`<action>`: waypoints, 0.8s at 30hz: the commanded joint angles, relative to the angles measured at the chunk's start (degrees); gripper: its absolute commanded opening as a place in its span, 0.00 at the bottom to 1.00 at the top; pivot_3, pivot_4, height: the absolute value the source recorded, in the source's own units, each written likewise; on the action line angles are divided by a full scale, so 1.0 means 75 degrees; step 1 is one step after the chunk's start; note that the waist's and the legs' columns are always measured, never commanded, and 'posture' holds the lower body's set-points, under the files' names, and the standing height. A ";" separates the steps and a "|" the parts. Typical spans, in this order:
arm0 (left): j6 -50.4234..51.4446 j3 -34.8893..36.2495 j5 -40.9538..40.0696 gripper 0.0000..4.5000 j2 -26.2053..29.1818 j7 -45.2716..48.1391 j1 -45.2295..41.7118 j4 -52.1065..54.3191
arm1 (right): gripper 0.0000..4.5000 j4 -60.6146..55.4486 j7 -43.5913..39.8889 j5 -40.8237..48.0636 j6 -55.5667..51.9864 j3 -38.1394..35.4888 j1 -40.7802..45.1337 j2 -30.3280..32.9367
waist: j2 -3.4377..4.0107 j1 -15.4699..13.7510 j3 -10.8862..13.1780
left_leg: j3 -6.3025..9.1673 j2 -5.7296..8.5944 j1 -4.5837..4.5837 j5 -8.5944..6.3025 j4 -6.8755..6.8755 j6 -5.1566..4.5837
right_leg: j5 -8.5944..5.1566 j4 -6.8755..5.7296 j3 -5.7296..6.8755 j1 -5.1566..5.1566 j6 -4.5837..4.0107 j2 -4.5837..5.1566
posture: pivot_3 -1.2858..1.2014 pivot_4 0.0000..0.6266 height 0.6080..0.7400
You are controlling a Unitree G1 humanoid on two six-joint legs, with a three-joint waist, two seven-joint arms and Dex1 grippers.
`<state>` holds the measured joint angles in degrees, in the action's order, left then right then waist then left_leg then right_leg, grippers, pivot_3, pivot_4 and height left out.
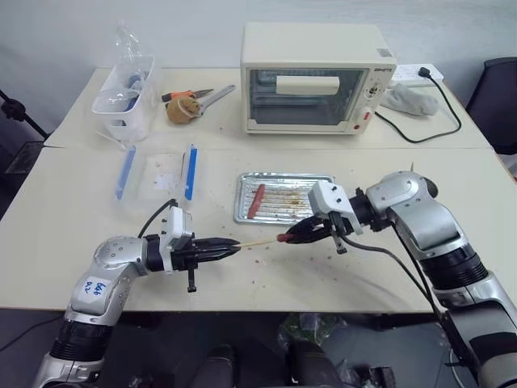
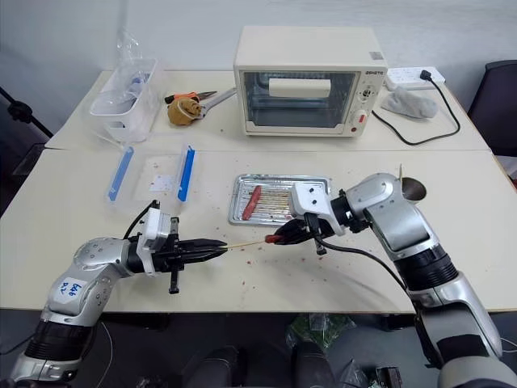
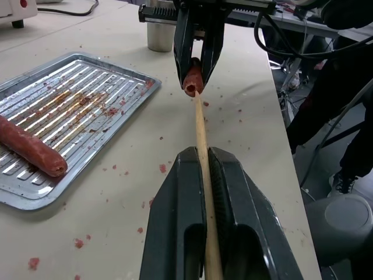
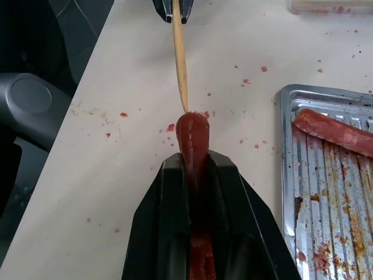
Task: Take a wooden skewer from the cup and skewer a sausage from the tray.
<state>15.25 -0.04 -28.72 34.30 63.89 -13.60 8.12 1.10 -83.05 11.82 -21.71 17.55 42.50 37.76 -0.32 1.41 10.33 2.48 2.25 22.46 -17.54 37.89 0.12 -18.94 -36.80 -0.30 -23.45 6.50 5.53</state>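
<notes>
My left gripper (image 1: 232, 247) is shut on the wooden skewer (image 1: 258, 242), which it holds level and pointing right. Its point meets the near end of the sausage (image 4: 192, 133). That reddish-brown sausage lies lengthwise between the fingers of my right gripper (image 1: 297, 234), which is shut on it. Both grippers hover just in front of the tray (image 1: 300, 199), over the table. In the left wrist view the skewer (image 3: 201, 131) runs straight to the sausage's end (image 3: 193, 80). The cup (image 2: 414, 191) stands behind my right forearm, partly hidden.
A second, straighter sausage (image 1: 255, 200) lies at the tray's left end. A toaster oven (image 1: 311, 77), a clear tub (image 1: 125, 101) and scissors (image 1: 206, 95) stand at the back. A clear lid with blue clips (image 1: 157, 174) lies left of the tray. Red crumbs dot the table.
</notes>
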 commanded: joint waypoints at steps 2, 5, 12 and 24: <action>-0.0194 0.0048 0.0034 0.00 0.0015 0.0073 -0.0118 -0.0004 | 0.06 -0.0237 -0.0040 0.0054 0.0155 -0.0057 0.0010 0.0095 | 0.0000 0.0000 0.0000 | -0.0001 0.0000 0.0000 0.0000 0.0001 0.0000 | 0.0000 0.0000 0.0000 0.0000 0.0000 0.0000 | 0.52 0.24 1.00; -0.0229 0.0041 0.0038 0.00 0.0014 0.0098 -0.0123 -0.0043 | 0.06 -0.0252 -0.0016 0.0047 0.0156 -0.0057 0.0015 0.0085 | 0.0000 0.0000 0.0000 | 0.0000 0.0000 0.0000 0.0000 0.0001 0.0000 | 0.0000 -0.0001 0.0001 0.0000 0.0000 0.0000 | 0.52 0.24 1.00; -0.0286 -0.0090 0.0084 0.00 -0.0038 0.0150 -0.0157 -0.0120 | 0.06 -0.0309 0.0037 0.0045 0.0081 -0.0015 0.0071 0.0009 | 0.0000 0.0000 0.0000 | -0.0001 0.0000 0.0000 0.0000 0.0001 0.0000 | 0.0000 -0.0001 0.0000 0.0000 0.0000 0.0000 | 0.52 0.24 1.00; -0.0342 -0.0188 0.0165 0.00 -0.0216 0.0154 -0.0273 -0.0228 | 0.06 -0.0335 0.0024 -0.0063 0.0096 0.0098 0.0152 -0.0115 | 0.0000 -0.0001 0.0000 | -0.0001 0.0000 0.0000 0.0000 0.0003 0.0000 | 0.0000 -0.0003 0.0002 0.0000 0.0000 -0.0001 | 0.52 0.24 1.00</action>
<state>13.70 -1.14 -26.87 33.34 64.62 -14.75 5.70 0.45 -82.91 10.61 -21.36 17.77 42.52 37.55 -0.32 1.40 10.33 2.47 2.25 22.46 -17.54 37.91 0.13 -18.94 -36.83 -0.29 -23.45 6.50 5.52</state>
